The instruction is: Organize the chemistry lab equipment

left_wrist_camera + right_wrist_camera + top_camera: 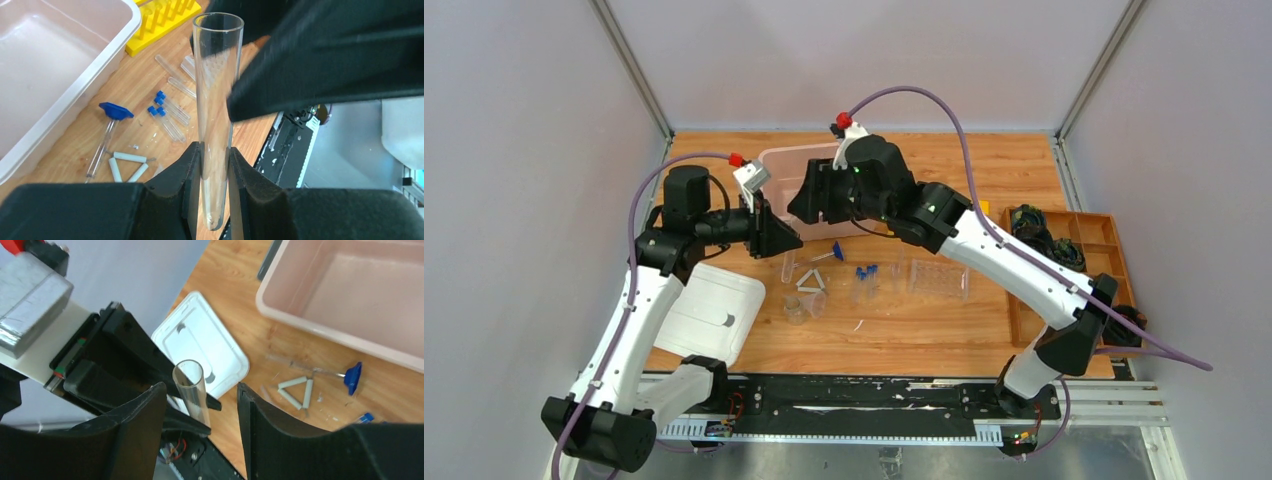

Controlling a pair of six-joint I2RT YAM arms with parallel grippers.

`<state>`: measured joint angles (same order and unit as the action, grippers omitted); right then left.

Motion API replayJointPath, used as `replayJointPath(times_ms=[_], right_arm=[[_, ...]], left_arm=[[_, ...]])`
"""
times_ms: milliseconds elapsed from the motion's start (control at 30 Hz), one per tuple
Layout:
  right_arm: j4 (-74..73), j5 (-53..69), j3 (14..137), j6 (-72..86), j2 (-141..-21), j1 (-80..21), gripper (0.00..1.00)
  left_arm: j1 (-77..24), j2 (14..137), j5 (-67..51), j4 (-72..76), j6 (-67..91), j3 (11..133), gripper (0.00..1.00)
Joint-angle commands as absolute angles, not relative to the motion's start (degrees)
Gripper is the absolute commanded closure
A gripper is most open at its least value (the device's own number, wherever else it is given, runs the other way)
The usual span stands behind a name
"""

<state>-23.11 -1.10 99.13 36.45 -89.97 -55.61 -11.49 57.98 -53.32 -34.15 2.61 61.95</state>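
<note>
Holds a bare clear test tube (217, 75) in the left fingers (196, 160), clamped tight near its rounded closed end, up in the air over the wooden surface (924, 335). Points the tube's open mouth in between the right fingers (157, 400), spread apart to either side of it, with a thin gap at each wall and no contact visible there. Meets just in front of a pale pink bin (784, 160) standing at the back of the surface. Down on the wood, scattered between the two arms: a thin clear rod (107, 135) with a flat blue tip, a small white triangle (127, 165) just beside its plain end, and a cluster of blue-capped tubes (167, 112) lying side by side a little to the right of those. Farther along in the left wrist view, a few uncapped clear tubes (175, 75) lying loose, and behind them a yellow peg rack (160, 20). Near the triangle in the overhead view, a small clear cup (796, 310); right of the capped tubes, a clear rack (939, 278) lying on the wood. Off to the left, beside the left arm, a white lid (709, 315) lying flat. At the right edge, a wooden tray (1114, 250) split into compartments, with black coils (1034, 222) in the ones nearest the back.
</note>
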Motion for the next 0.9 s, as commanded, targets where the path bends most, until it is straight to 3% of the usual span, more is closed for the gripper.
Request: replayJointPath(times_ms=[0,233,433,467,533,567,600,733,867], right_arm=[[-28.38,8.26,102.47,35.27,-91.81,-55.55,0.42],[-29.39,9.61,105.56,35.34,-95.70,-55.55,0.52],[-30.93,9.62,106.88,34.19,-97.15,-55.17,0.87],[-31.08,9.50,106.49,34.07,-96.77,-54.73,0.92],[-31.45,8.94,105.29,33.58,-95.63,-53.37,1.00],[-31.88,8.21,104.70,33.05,-94.76,-52.43,1.00],[-32.43,7.42,104.04,32.38,-93.79,-51.37,1.00],[-36.40,0.87,102.16,26.58,-89.82,-45.04,1.00],[-38.06,-14.28,98.87,19.90,-85.86,-38.10,1.00]], left_arm=[[-11.90,56.32,-53.67,-35.38,-1.58,62.73,0.93],[-11.95,55.44,-53.52,-35.34,-1.73,62.33,0.94],[-11.95,54.78,-52.97,-35.81,-2.33,61.93,0.92],[-11.95,54.84,-52.63,-35.86,-2.30,61.91,0.85],[-11.95,54.87,-50.69,-35.91,-1.73,61.92,0.41],[-11.95,54.95,-49.32,-36.02,-1.35,62.00,0.11],[-11.95,55.07,-47.48,-36.12,-1.12,62.31,0.02],[-11.95,56.21,-39.48,-38.06,-1.12,64.64,0.00],[-11.95,58.61,-32.83,-41.02,-1.87,66.74,0.00]])
